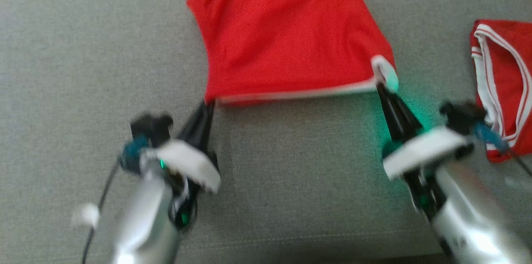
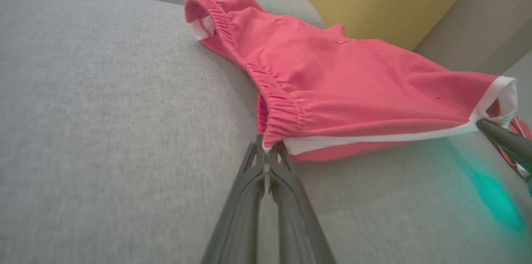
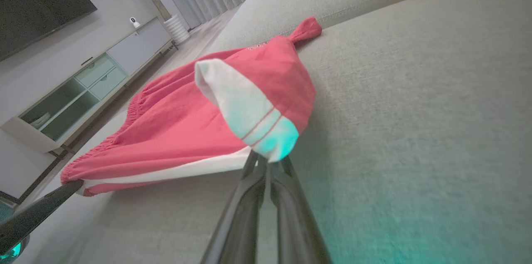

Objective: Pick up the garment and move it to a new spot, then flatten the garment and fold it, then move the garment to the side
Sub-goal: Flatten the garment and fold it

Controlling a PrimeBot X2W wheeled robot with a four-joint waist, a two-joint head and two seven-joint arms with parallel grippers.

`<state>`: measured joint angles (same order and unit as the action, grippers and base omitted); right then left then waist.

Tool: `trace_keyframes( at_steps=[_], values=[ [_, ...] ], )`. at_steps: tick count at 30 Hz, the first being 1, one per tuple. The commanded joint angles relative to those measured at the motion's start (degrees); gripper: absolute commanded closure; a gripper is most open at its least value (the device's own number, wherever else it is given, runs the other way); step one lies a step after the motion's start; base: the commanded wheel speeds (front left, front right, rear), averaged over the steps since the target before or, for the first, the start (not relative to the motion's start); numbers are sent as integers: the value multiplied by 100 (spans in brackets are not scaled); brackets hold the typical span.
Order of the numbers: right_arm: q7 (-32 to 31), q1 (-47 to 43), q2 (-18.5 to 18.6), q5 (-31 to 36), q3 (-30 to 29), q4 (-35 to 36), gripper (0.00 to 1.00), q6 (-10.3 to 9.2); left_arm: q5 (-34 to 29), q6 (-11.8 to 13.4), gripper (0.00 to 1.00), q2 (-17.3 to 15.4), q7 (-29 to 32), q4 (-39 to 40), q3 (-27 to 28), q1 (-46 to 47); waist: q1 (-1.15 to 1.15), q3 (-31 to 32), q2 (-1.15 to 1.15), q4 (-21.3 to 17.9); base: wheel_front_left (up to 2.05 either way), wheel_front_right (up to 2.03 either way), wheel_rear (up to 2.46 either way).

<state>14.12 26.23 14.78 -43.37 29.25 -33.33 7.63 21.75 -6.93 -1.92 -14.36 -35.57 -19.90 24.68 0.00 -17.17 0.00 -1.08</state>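
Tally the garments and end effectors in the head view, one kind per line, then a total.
Garments: 2 (held garment, second garment)
End effectors: 2 (left end effector, right end effector)
Total: 4

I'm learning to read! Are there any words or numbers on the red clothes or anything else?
No words, labels or numbers can be read anywhere. The red garment, pinched by the left gripper and right gripper, is cloth with white trim; so is the second garment.
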Motion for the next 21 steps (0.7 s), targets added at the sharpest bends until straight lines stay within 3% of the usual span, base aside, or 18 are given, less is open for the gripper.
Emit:
trace_keyframes(
  at_steps=[1,7,12,16,21],
  values=[
    [85,-472,246,195,-303,291,100,-14,-55,179,100,-318,-63,372,360,-293,0,123,0,35,0,0,0],
    [28,-2141,154,924,-1359,1600,100,-14,-138,482,100,-344,-44,1740,412,-1756,0,454,0,157,0,0,0],
    [-629,-3209,-184,1390,-2124,2826,100,-14,-147,724,100,-370,226,2717,316,-2493,0,612,0,207,0,0,0],
    [-1190,-3586,-424,1609,-2494,3543,100,-14,-134,770,100,-406,511,3240,203,-2731,0,646,0,230,0,0,0],
    [-1731,-3473,-530,1661,-2670,3912,100,-14,-70,737,100,-450,789,3455,138,-2676,0,607,0,269,0,0,0]
  ],
)
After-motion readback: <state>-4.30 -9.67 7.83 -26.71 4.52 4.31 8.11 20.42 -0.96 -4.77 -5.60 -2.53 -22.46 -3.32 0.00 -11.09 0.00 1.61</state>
